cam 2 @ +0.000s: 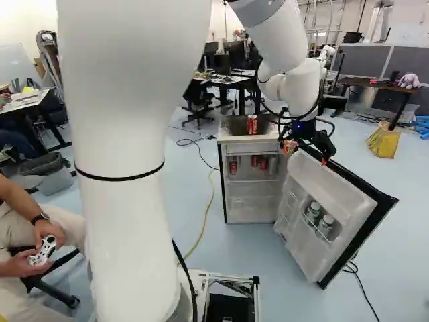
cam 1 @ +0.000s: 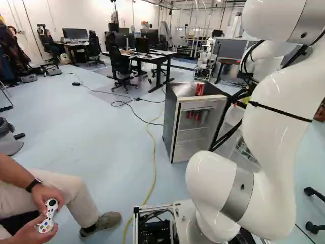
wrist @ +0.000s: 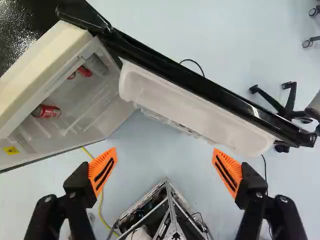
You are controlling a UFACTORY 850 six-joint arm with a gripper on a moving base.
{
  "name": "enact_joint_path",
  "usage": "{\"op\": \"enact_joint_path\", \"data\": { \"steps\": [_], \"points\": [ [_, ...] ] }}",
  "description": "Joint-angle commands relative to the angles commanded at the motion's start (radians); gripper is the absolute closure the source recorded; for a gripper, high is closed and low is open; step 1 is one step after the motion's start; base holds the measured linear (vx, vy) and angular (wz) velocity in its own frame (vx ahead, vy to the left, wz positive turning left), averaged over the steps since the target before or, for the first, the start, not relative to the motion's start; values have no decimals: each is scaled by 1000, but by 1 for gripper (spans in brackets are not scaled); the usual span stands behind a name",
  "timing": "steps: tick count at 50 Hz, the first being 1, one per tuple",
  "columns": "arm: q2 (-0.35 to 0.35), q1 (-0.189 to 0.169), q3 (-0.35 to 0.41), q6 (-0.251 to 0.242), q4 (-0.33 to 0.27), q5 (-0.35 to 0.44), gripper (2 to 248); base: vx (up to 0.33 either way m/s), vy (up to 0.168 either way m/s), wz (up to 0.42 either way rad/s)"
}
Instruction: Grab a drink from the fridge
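Observation:
In the right base view my gripper (cam 2: 307,153) is up by the top edge of the fridge door (cam 2: 342,191), which is swung wide. The wrist view shows the gripper (wrist: 165,167) open, its orange pads far apart with nothing between them. The fridge (cam 2: 251,214) stands ahead of the arm. Inside on its upper shelf are a red can (cam 2: 232,166) at one side and red and silver cans (cam 2: 264,163). From above, red cans lie beyond and beside the fingers. Another red can (cam 2: 252,124) stands on the fridge top. Capped bottles (cam 2: 326,225) sit in the door shelf.
A seated person holds a controller (cam 1: 49,215) at the left of the left base view. A yellow cable (cam 1: 154,147) runs over the floor beside the fridge. Desks (cam 1: 147,57) and chairs stand behind, a yellow bag (cam 2: 384,139) farther right, and another robot (cam 1: 205,62) in the back.

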Motion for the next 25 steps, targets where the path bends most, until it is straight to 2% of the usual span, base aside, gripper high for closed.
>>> {"op": "enact_joint_path", "data": {
  "steps": [25],
  "points": [
    [-104, -36, -132, 0, 0, -1, 3, 0, 0, 0]
  ]
}}
